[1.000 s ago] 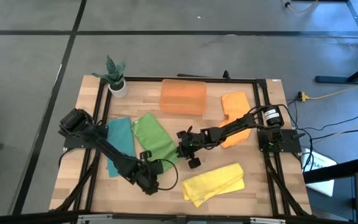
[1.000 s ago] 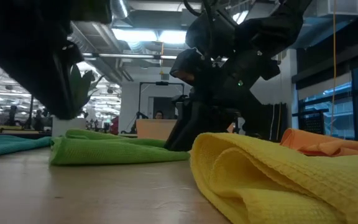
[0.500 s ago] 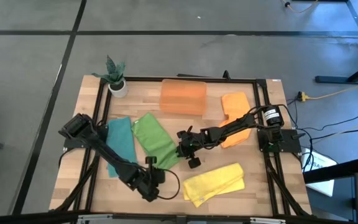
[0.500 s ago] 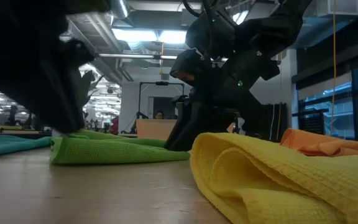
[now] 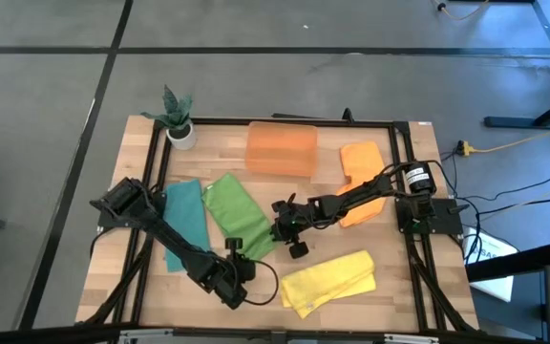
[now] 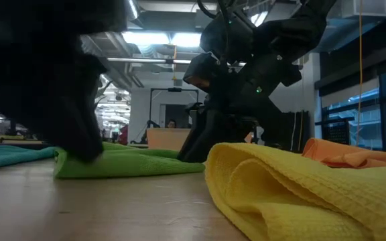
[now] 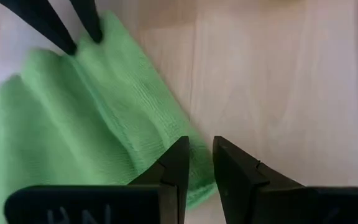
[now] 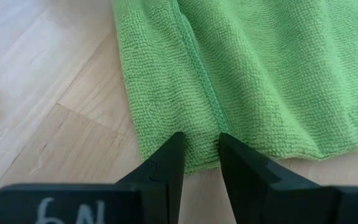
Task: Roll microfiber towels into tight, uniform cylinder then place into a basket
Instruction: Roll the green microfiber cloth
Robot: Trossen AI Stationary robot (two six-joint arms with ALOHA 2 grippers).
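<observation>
- Fingers of both grippers stand a little apart over the near hem of the soft green microfiber towel, neither visibly clamped on cloth. From above, the left gripper sits at the towel's near corner and the right gripper at its right edge; the shallow translucent orange plastic basket waits at the tabletop's far edge, well apart.
- Low view: the green towel lies flat, the crumpled yellow microfiber towel nearer the camera.
- Left wrist view: its fingers straddle the towel's hem.
- Right wrist view: its fingers meet the hem too.
- To roll tightly, both should pinch the same hem evenly, I judge, and turn together.
- Since a second ago the left gripper has slid toward the towel's corner; the right has held.
</observation>
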